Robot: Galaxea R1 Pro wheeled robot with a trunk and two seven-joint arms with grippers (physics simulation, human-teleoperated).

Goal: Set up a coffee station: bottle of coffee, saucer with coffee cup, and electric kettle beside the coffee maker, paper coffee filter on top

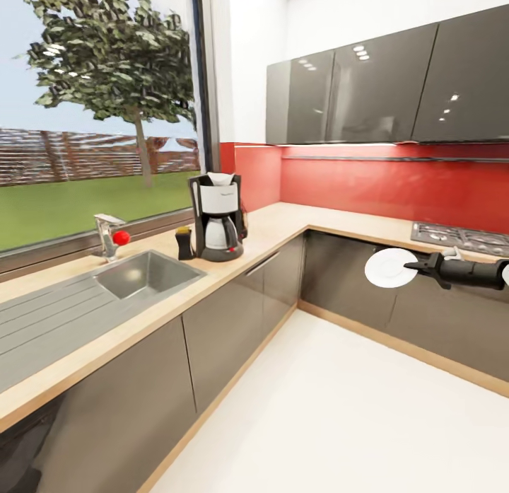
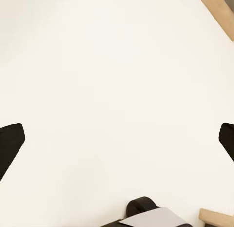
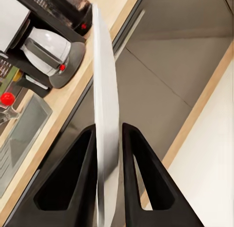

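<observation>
The right tool (image 3: 108,154) pinches the thin, glossy white saucer (image 1: 390,267) by its rim, carried in the air over the floor, well apart from the wooden tabletop (image 1: 279,228). The left tool (image 2: 117,139) hangs wide open, empty. Farther off stands the boxy coffee maker (image 1: 218,216) with its pale, opaque carafe. Saucer delivery seems in hand; next, bring it beside the maker and lay it flat.

The pale wood-look bench (image 1: 283,228) is matt; the brushed-metal sink (image 1: 145,274) is dull grey. The dark grey wall cupboards (image 1: 367,83) are glossy, as is the smooth white saucer (image 1: 387,268).
</observation>
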